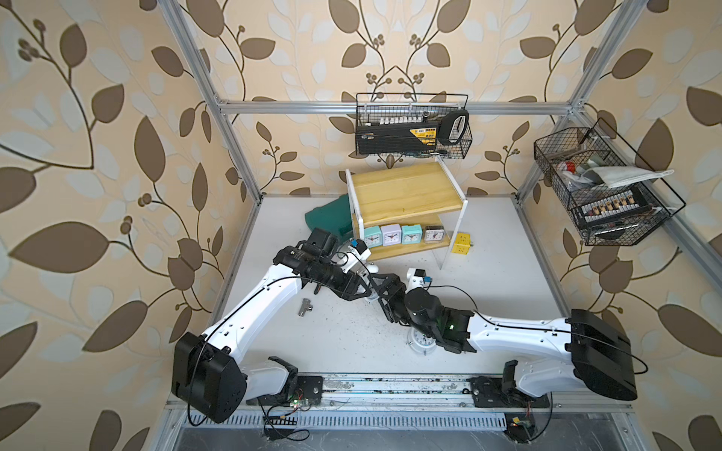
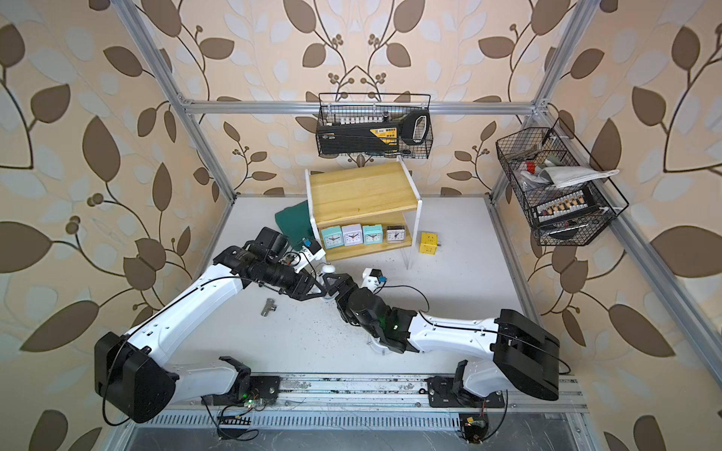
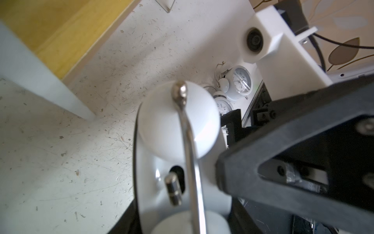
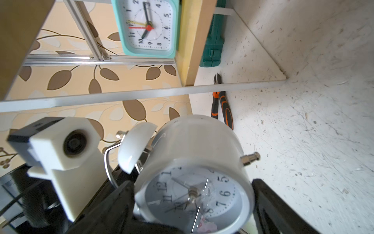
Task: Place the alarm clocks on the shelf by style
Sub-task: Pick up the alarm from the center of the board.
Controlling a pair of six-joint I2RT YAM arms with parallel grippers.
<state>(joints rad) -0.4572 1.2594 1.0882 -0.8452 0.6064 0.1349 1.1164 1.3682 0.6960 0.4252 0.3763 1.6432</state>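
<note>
**Twin-bell clock caught between both grippers at mid-table**

We find the left gripper (image 1: 363, 289) and the right gripper (image 1: 386, 287) nose to nose at the centre of the table (image 1: 351, 343), at 6 o'clock from the shelf (image 1: 406, 187). Between them sits the held clock (image 4: 194, 182), white with twin bells. In the left wrist view the left jaws are drawn narrow onto its body, gripping it. The right fingers (image 4: 283, 206) flank its dial, but we cannot tell whether they press or stand free. We read 11, 12, 1, 5, 6, 7 and 8 on that dial, but no maker's name.

A second twin-bell clock (image 1: 422, 340) lies on the table at 5 o'clock from the grippers, half under the right arm. A third twin-bell clock (image 3: 222, 105), seen from the left wrist, shows 12, 1 and 2.

On the shelf's lower board stand four square clocks, from 9 to 3 o'clock: teal clock (image 1: 373, 237), lilac clock (image 1: 391, 234), another teal (image 1: 411, 234), dark clock (image 1: 433, 234). From the right wrist, a teal dial (image 4: 147, 26) reads 1 to 11.

At 12 o'clock, a yellow label (image 1: 424, 134) in the wire basket (image 1: 414, 97) is too small to read.
</note>
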